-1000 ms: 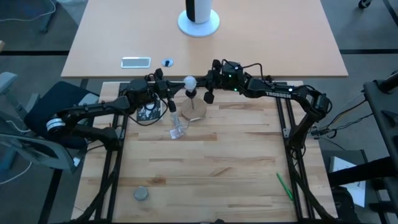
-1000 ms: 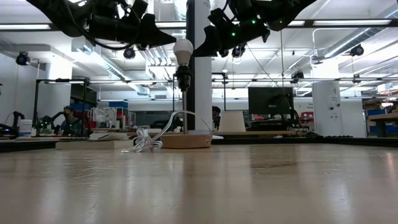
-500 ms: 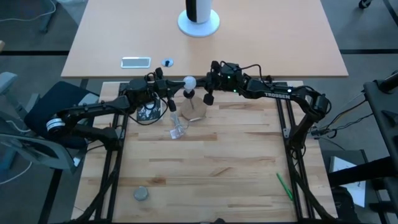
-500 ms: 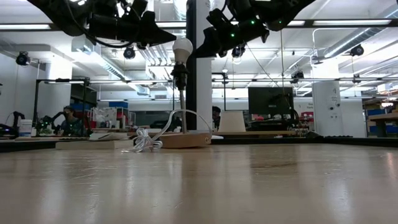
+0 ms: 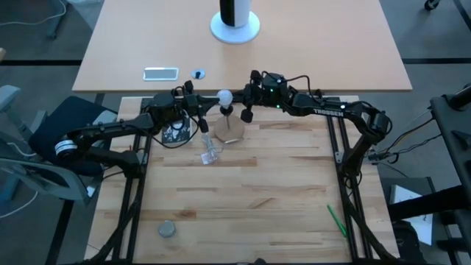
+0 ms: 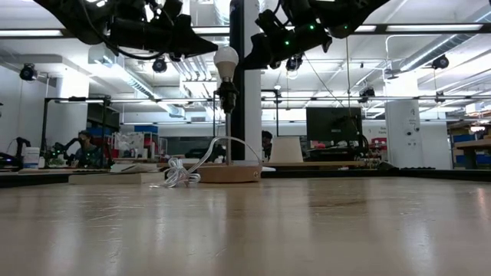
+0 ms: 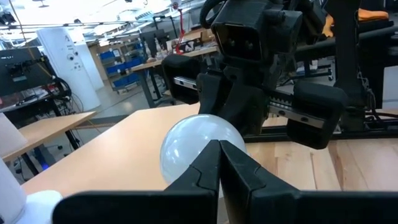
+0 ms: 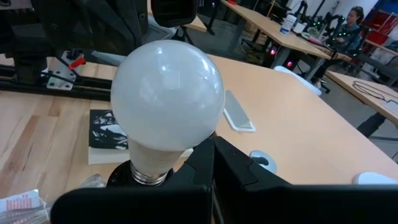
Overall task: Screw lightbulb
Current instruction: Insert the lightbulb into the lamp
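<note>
The white frosted lightbulb (image 5: 224,97) sits upright in the dark socket (image 6: 228,93) of a small lamp, on a thin stem above a wooden base (image 6: 230,173). My left gripper (image 5: 209,107) is shut just left of the globe, level with it. The globe (image 7: 198,149) shows right beyond its fingertips. My right gripper (image 5: 238,99) is shut just right of the globe (image 8: 166,93). Both grippers also show in the low view, the left (image 6: 209,47) and the right (image 6: 250,58) on either side of the bulb (image 6: 225,60). My left gripper points level at the globe's left side (image 7: 180,155) with shut fingers; I cannot tell whether it touches. My right gripper points level at the globe's right side (image 8: 186,134) with shut fingers, close under the globe's widest part; I cannot tell whether it touches.
The lamp's white cord (image 6: 178,175) lies bunched beside the base, next to a clear plastic piece (image 5: 210,154). A black-and-white booklet (image 5: 175,132) lies at the left. A grey disc (image 5: 167,230) and a green pen (image 5: 336,220) lie near the front. A second table (image 5: 331,44) stands behind.
Half a second ago the bulb and stem leaned slightly toward the table's left. The lamp stands upright again. Both grippers stay shut.
</note>
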{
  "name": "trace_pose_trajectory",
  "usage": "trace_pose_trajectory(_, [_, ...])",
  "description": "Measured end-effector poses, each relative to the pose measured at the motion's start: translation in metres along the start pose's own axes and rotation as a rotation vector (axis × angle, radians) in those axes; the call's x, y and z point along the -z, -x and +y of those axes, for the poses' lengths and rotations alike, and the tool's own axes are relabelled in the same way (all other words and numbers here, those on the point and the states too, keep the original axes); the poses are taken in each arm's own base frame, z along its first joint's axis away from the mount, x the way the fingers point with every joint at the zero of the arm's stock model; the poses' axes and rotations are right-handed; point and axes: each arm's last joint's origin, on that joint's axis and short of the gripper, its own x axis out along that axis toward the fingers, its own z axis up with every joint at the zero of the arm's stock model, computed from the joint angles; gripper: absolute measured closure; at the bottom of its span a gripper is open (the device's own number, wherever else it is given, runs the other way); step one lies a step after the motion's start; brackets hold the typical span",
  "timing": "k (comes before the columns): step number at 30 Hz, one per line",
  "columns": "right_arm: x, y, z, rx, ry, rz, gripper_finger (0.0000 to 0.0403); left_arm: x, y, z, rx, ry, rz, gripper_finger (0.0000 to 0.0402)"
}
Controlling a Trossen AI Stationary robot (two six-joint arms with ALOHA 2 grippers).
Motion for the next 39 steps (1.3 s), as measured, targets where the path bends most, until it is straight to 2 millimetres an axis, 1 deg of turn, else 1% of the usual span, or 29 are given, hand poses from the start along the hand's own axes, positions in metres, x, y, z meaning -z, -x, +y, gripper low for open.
trace_pose_trajectory(8, [-0.0002,0.0,-0.0001,0.0,0.003,-0.003,0.0403,-0.0002,0.0,0.0001,-0.001,-0.001,-0.002,0.0402])
trace_pose_trajectory(15, [0.0017,-0.0001,0.0017,-0.016,-0.004,0.018,0.0403,0.0,-0.0001,0.0002,-0.002,-0.038,0.0,0.0402])
trace_pose_trajectory(39, [0.0007,0.0011,0.0008,0.002,-0.011,0.029,0.0403,0.0018,-0.0007,0.0,-0.002,-0.034,0.012,0.0401])
